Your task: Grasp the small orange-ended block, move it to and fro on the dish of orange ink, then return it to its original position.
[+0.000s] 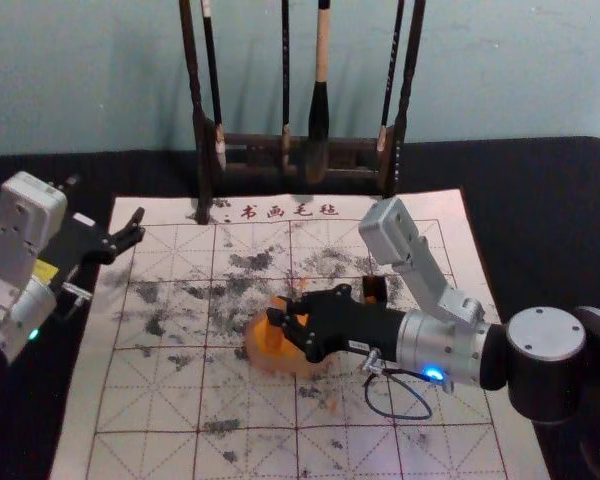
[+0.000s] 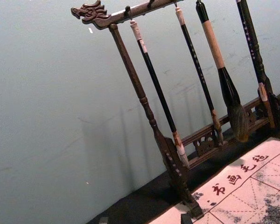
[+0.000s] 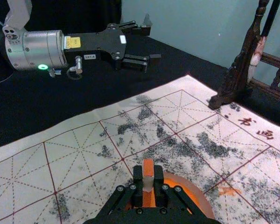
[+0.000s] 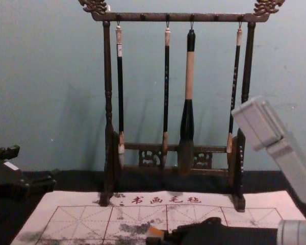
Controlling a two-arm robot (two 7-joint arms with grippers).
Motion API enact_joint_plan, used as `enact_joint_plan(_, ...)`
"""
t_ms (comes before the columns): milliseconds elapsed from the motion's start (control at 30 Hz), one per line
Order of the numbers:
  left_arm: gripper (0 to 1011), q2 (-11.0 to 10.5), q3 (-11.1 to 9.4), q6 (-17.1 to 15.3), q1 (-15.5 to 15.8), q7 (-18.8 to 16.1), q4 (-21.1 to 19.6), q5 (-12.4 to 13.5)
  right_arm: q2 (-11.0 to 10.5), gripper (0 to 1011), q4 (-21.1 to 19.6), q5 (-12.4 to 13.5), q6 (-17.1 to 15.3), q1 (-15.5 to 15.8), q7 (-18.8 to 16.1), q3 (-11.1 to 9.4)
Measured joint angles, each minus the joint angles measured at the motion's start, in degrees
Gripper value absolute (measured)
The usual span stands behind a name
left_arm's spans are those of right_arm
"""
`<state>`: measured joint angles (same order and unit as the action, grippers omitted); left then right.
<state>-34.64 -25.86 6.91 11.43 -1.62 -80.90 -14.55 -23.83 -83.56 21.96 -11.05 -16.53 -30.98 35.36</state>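
Right gripper (image 1: pixel 278 318): fingers clamped on one small upright block (image 3: pixel 148 176), orange-ended, at the single dish (image 1: pixel 332 367) of orange ink—whether they touch I can't tell. The dish sits well inside the edges of the felt mat (image 1: pixel 140 415). Beyond it, one small dark object (image 1: pixel 375 289). Left gripper (image 1: pixel 106 203) hangs by the mat's left edge, fingers spread, holding nothing. Far edge: four characters (image 1: pixel 290 211)—书画毛毡—then one rack (image 4: pixel 108 81), four brushes (image 4: pixel 189 76).

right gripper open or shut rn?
Right gripper is shut on the orange-ended block: the right wrist view shows its fingers against two opposite sides of the block.
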Motion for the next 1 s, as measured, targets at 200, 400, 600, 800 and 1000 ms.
enact_joint_plan(200,1001,0.0,0.0,0.0,0.0,0.0,0.0,0.0,1.0,126,1.5,-0.4,0.2,-1.0,0.1,0.3)
enact_joint_plan(400,1001,0.0,0.0,0.0,0.0,0.0,0.0,0.0,2.0,126,3.3,-0.5,0.4,-1.9,0.4,0.2)
enact_joint_plan(600,1001,0.0,0.0,0.0,0.0,0.0,0.0,0.0,2.7,127,4.3,-0.4,0.4,-2.3,1.0,-0.4)
enact_joint_plan(800,1001,0.0,0.0,0.0,0.0,0.0,0.0,0.0,2.8,127,4.5,-0.3,0.2,-2.2,1.6,-1.1)
enact_joint_plan(1000,1001,0.0,0.0,0.0,0.0,0.0,0.0,0.0,2.4,127,4.3,-0.1,0.0,-1.7,2.1,-2.0)
